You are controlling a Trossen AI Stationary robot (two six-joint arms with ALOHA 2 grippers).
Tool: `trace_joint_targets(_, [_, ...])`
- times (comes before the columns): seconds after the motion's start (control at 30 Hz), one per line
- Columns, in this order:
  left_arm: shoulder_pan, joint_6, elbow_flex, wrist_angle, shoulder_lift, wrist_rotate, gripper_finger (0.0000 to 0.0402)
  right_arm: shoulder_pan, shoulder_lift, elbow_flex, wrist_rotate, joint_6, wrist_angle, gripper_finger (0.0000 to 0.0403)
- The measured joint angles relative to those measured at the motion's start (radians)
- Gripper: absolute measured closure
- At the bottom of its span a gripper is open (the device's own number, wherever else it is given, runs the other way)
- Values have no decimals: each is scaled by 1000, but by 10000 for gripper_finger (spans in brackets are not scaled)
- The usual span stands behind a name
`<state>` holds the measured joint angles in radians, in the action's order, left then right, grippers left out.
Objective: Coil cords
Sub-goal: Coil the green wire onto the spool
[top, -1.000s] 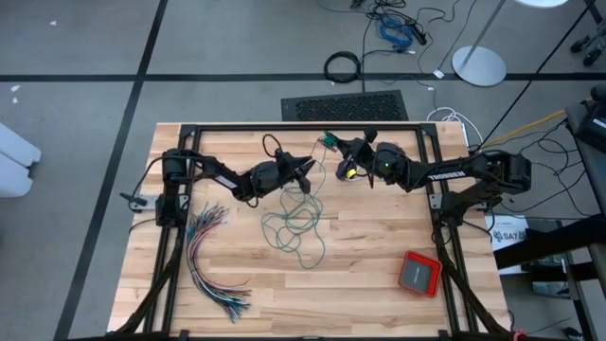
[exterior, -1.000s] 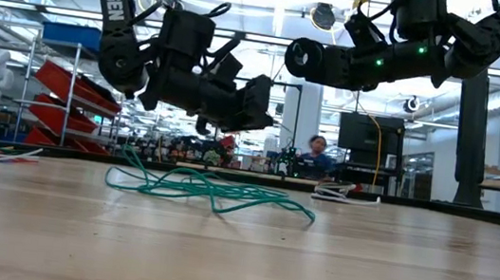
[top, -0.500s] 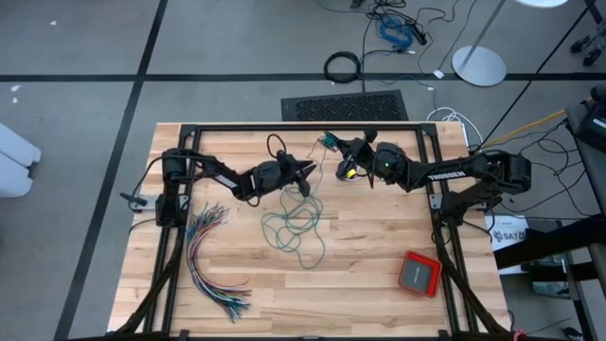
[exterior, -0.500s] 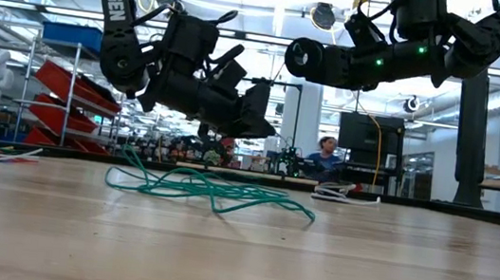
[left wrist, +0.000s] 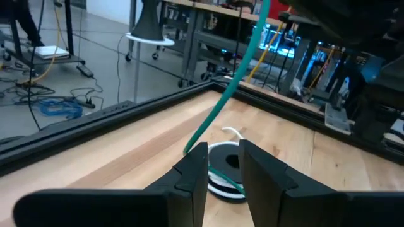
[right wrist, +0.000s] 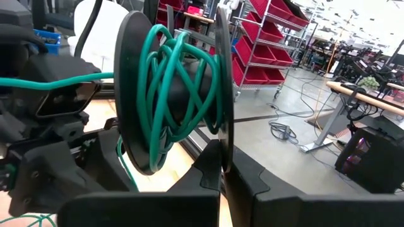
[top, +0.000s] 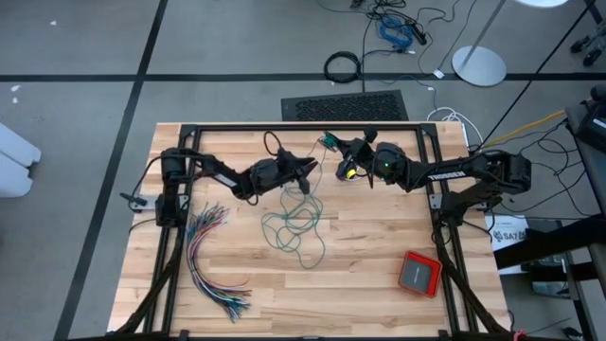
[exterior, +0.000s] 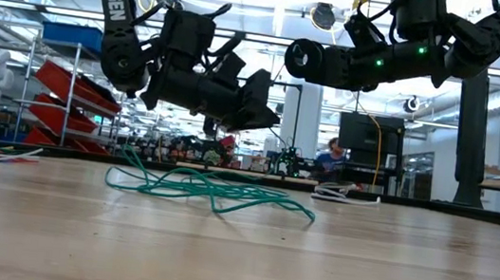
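A loose heap of teal cord point(top: 295, 225) lies on the wooden table's middle point(exterior: 206, 189). One strand point(left wrist: 230, 82) rises from it to a black two-disc spool point(right wrist: 170, 94) with teal turns wound on its hub. My right gripper point(right wrist: 224, 170) is shut on this spool, above the table's far middle point(top: 343, 156). My left gripper point(left wrist: 224, 165) hovers level just left of it point(top: 305, 170). Its fingers stand apart, with the strand running past them. A small black-and-white coil point(left wrist: 227, 171) lies flat on the table beyond point(exterior: 346, 195). My left gripper touches the teal strand point(left wrist: 189, 150) with the tip of one finger point(left wrist: 194, 165), and the strand bends round that tip. A further stretch point(left wrist: 222, 178) crosses the gap between the fingers without being pinched. From the tip the strand runs up, drawn straight, toward the spool. My right gripper pinches the rim of one spool disc point(right wrist: 224, 142) between its two fingers. The fingers reach level toward the table's left side. The spool stands on edge, clear of the table, its wound cord beside the fingers.
A fanned bundle of many-coloured wires point(top: 213, 260) lies at the near left. A red-and-grey box point(top: 419, 273) sits at the near right. A black frame rail point(top: 284, 126) borders the table's far edge. A person point(exterior: 334, 155) is in the room behind.
My left gripper has stayed in place but turned a little at the wrist, its fingertips swinging slightly upward and coming nearer to level. The right gripper, the spool and the cord heap on the table look unchanged.
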<state>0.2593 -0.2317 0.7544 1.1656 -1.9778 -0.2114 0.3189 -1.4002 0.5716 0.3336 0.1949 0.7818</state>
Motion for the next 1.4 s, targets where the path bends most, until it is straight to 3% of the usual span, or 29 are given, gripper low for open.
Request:
trace_joint_targets(0.43, [6, -51, 0, -87, 0, -84, 309, 0, 0, 0, 0, 0, 0, 403])
trace_joint_targets(0.63, [8, -50, 0, -74, 0, -104, 361, 0, 0, 0, 0, 0, 0, 403])
trace_joint_targets(0.8, [9, -46, 7, -73, 0, -105, 396, 0, 0, 0, 0, 0, 0, 403])
trace_joint_targets(1.4, [-6, 10, 39, -79, 0, -22, 400, 0, 0, 0, 0, 0, -1, 403])
